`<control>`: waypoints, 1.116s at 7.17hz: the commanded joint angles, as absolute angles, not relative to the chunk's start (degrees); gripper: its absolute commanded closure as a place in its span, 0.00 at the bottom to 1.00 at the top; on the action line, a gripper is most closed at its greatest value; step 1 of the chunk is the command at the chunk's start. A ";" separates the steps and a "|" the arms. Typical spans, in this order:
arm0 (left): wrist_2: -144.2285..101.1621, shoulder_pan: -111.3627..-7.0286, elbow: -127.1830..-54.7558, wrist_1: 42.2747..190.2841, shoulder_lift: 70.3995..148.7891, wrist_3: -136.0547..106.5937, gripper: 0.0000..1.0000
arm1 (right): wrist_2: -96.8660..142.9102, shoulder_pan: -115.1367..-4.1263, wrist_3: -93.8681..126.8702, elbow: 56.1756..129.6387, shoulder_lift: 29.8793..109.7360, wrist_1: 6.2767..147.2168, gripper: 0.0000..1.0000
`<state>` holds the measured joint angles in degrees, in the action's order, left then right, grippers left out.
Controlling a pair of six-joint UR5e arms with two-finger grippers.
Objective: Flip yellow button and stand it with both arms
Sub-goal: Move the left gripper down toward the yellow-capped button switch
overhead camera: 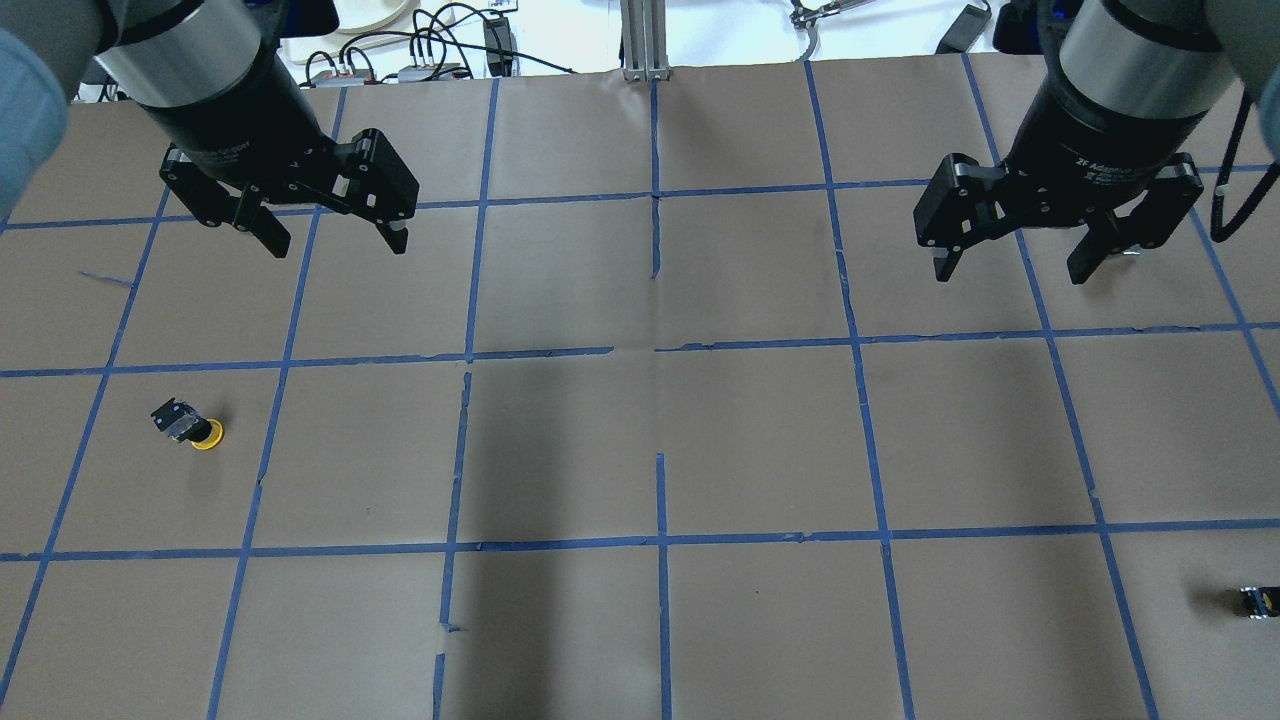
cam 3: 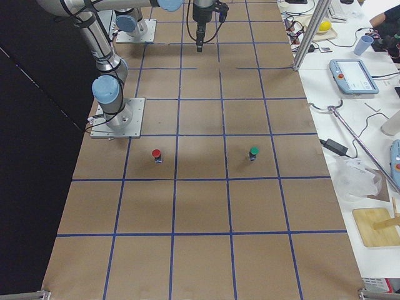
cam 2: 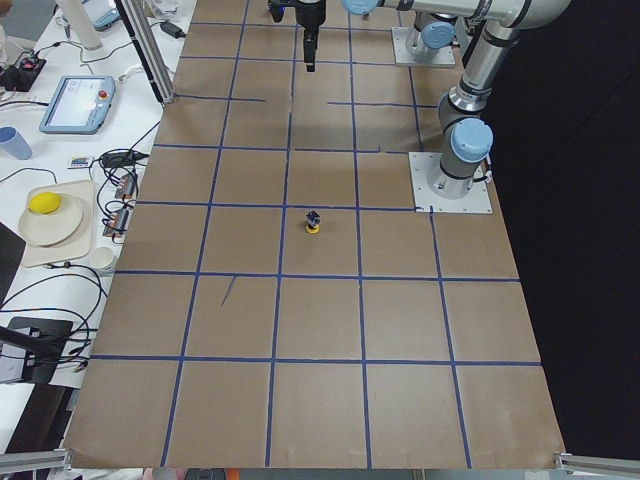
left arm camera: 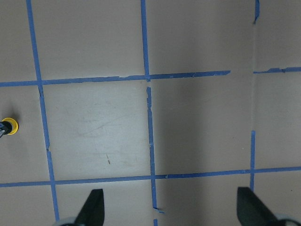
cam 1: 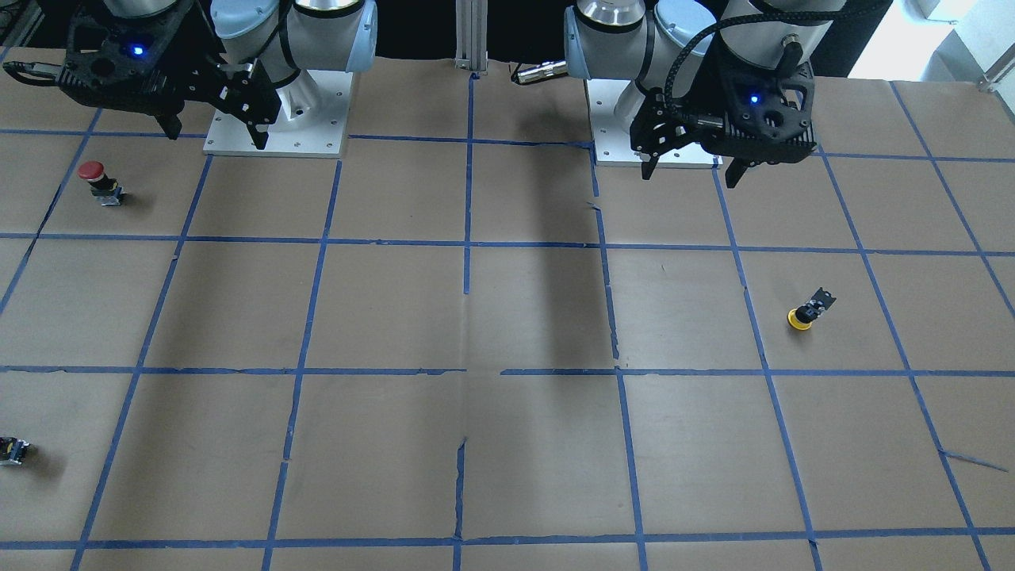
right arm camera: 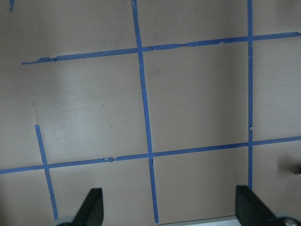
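The yellow button (overhead camera: pixel 190 427) rests on the brown table in the left half of the overhead view, with its yellow cap on the surface and its black-and-silver body pointing up. It also shows in the front view (cam 1: pixel 807 310), the left side view (cam 2: pixel 313 223) and at the left edge of the left wrist view (left arm camera: pixel 7 126). My left gripper (overhead camera: pixel 330 240) hangs open and empty above the table, well behind the button (cam 1: pixel 691 173) (left arm camera: pixel 171 209). My right gripper (overhead camera: pixel 1012 268) is open and empty far to the right (cam 1: pixel 214 136) (right arm camera: pixel 169 209).
A red-capped button (cam 1: pixel 99 181) stands on the right arm's side. A green-capped button (cam 3: pixel 253 152) stands near it. The tiny dark block with a yellow spot (overhead camera: pixel 1255 600) at the overhead view's right edge is the red-capped button's body. Both arm base plates (cam 1: pixel 277 119) (cam 1: pixel 658 143) sit at the robot's edge.
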<state>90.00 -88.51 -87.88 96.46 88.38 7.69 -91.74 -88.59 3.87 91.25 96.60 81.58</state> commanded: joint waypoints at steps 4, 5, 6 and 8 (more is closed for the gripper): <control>92.29 -67.88 -97.97 89.85 89.21 42.72 0.02 | -91.93 -88.59 3.87 91.41 96.59 81.30 0.00; 92.46 -66.29 -101.13 83.04 89.12 48.28 0.02 | -92.02 -88.59 3.87 91.41 96.59 81.30 0.00; 92.55 -64.88 -104.38 78.18 89.56 52.95 0.02 | -91.93 -88.59 3.87 91.41 96.59 81.21 0.00; 92.29 -61.28 -109.75 66.84 91.92 67.60 0.02 | -91.93 -88.59 3.96 91.49 96.59 81.12 0.00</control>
<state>92.48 -63.79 -106.49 73.29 90.64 58.66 -91.98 -88.59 3.92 91.46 96.59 81.16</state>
